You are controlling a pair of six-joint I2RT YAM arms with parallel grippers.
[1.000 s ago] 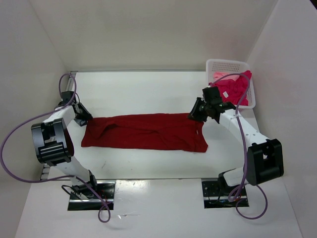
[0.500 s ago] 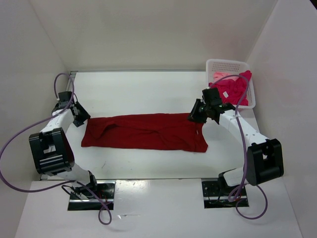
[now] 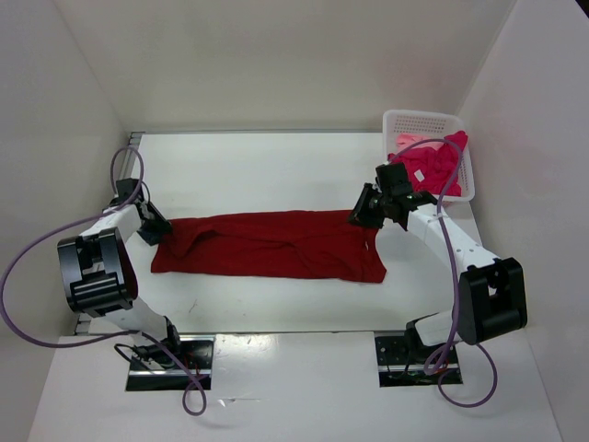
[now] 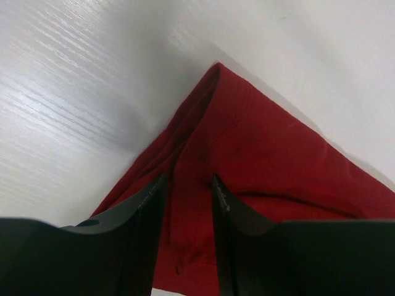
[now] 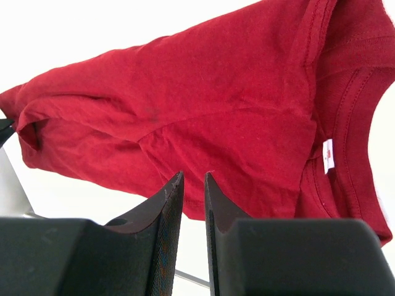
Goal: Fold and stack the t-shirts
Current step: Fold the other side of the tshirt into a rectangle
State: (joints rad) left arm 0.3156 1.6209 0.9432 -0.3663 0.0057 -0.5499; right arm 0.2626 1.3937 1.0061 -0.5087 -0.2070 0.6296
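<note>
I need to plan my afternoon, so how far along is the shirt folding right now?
Done: no folded stack shows anywhere. In hand: the dark red t-shirt lies stretched out as a long band on the table, with the left gripper at its left end and the right gripper at its right end. Left: finish folding it, then do the magenta t-shirt and the pale pink t-shirt in the white basket.

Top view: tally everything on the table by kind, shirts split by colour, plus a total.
White basket: 1
Dark red t-shirt: 1, spread flat
Magenta-pink t-shirt: 1 heap showing in the basket
Pale pink t-shirt: 1, mostly covered in the basket
Total: 4 (any shirts buried deeper cannot be counted)
</note>
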